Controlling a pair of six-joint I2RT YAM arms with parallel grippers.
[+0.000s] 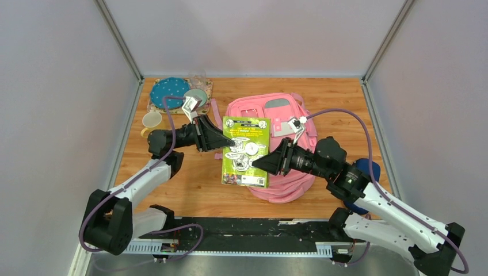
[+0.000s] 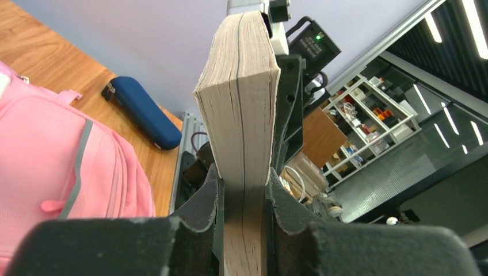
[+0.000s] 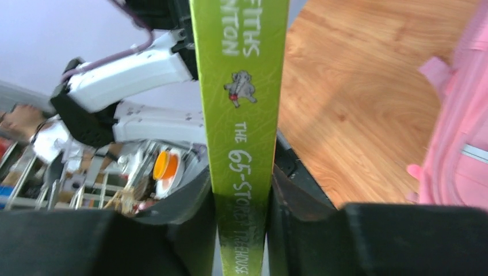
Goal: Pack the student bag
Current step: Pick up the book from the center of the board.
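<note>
Item 1: student bag (image 1: 286, 185). Pink, lying flat with its front up on the wooden table (image 1: 190, 181), right of the middle and reaching toward the far edge. Grey strips and zip pockets show on the front.

Item 2: book (image 1: 246, 150). Lime-green paperback with cartoon artwork on the cover and "The 65-Storey Treehouse" on the spine. It is held off the table, cover up, over the bag's left side and the bare wood beside it. Two grippers, one at each long edge.

Item 3: left gripper (image 1: 229, 141). It comes in from the left, and its black fingers (image 2: 201, 201) are clamped on the page-edge side of the book, with the paper block pinched tightly between them.

Item 4: right gripper (image 1: 257, 163). It comes in from the right over the bag, and its fingers (image 3: 184, 201) are opening around the green spine.

Item 5: dark blue case (image 1: 371, 168). On the table near the right edge, just beside the bag and partly behind the right arm.

Item 6: far-left corner. A blue dotted plate (image 1: 171, 89) on a patterned mat (image 1: 154, 106), with a pale cup (image 1: 152, 119) just in front of it.
</note>
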